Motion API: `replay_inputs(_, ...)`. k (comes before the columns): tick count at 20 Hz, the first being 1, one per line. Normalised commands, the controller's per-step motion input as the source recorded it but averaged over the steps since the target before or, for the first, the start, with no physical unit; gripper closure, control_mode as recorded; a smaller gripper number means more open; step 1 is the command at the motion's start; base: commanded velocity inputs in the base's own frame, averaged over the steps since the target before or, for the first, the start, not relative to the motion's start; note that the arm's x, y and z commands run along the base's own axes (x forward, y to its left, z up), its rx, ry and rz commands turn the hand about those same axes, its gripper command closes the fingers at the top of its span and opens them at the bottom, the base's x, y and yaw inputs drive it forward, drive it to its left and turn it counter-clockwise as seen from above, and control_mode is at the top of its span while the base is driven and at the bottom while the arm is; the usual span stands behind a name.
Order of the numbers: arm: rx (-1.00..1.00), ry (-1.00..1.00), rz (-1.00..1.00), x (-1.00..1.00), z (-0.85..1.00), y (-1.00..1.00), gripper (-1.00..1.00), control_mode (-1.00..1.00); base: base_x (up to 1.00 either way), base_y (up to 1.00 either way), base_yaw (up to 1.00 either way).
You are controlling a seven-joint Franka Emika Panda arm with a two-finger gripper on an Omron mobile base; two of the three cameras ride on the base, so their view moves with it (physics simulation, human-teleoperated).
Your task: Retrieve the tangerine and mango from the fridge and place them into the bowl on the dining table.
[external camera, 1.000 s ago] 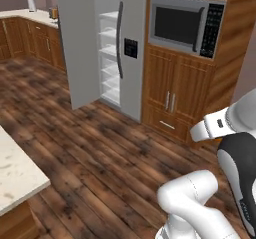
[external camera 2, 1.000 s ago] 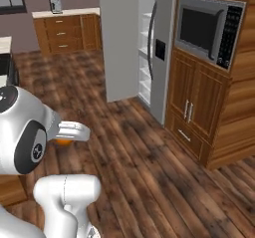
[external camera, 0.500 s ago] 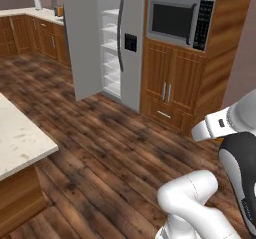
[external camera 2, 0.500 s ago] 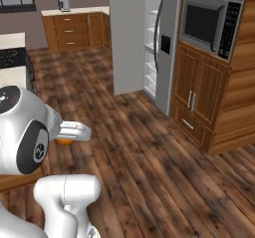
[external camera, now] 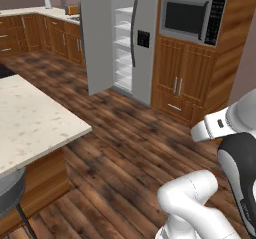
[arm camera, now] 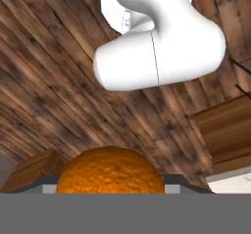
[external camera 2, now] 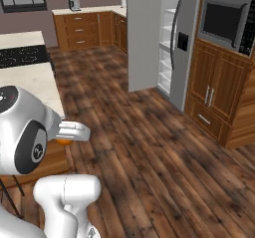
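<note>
An orange tangerine (arm camera: 110, 173) sits between my dark fingertips (arm camera: 45, 184) in the hand view, and my gripper (arm camera: 110, 186) is shut on it above the wooden floor. In the right base view a sliver of the tangerine (external camera 2: 63, 142) shows under my white hand. The light-grey fridge (external camera: 142, 38) stands ahead with one door (external camera: 97, 33) swung open on white shelves (external camera: 123, 48); the right base view shows the fridge (external camera 2: 187, 43) too. The dining table (external camera: 30, 118) with its beige speckled top lies to my left, and its black cooktop (external camera 2: 22, 57) shows further back. Mango and bowl are out of view.
A microwave (external camera: 189, 17) sits over wooden cabinets (external camera: 182, 80) right of the fridge. A back counter (external camera 2: 87, 10) carries a coffee machine (external camera 2: 73, 2). A dark round stool (external camera: 10, 193) stands by the table's near corner. Open wooden floor (external camera: 135, 148) stretches between table and fridge.
The whole picture has shifted as the base drives: the dining table has come further into view on the left and the fridge has slid right. My gripper keeps its hold on the tangerine.
</note>
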Motion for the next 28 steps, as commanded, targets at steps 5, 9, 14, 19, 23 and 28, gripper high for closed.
replay_inputs(5, 0.00, 0.00, 0.00, 0.00, 0.00, 0.00, 1.00, 1.00, -0.03, 0.53, 0.10)
replay_inputs(9, 0.00, 0.00, 0.00, 0.00, 0.00, 0.00, 1.00, 1.00, 0.00, 0.54, 0.17)
replay_inputs(14, 0.00, 0.00, 0.00, 0.00, 0.00, 0.00, 1.00, 1.00, 0.00, 0.56, 0.19)
replay_inputs(19, 0.00, 0.00, 0.00, 0.00, 0.00, 0.00, 1.00, 1.00, 0.12, 0.56, 0.17)
replay_inputs(23, 0.00, 0.00, 0.00, 0.00, 0.00, 0.00, 1.00, 1.00, 0.17, 0.55, 0.14)
replay_inputs(28, 0.00, 0.00, 0.00, 0.00, 0.00, 0.00, 1.00, 1.00, 0.13, 0.49, 0.13)
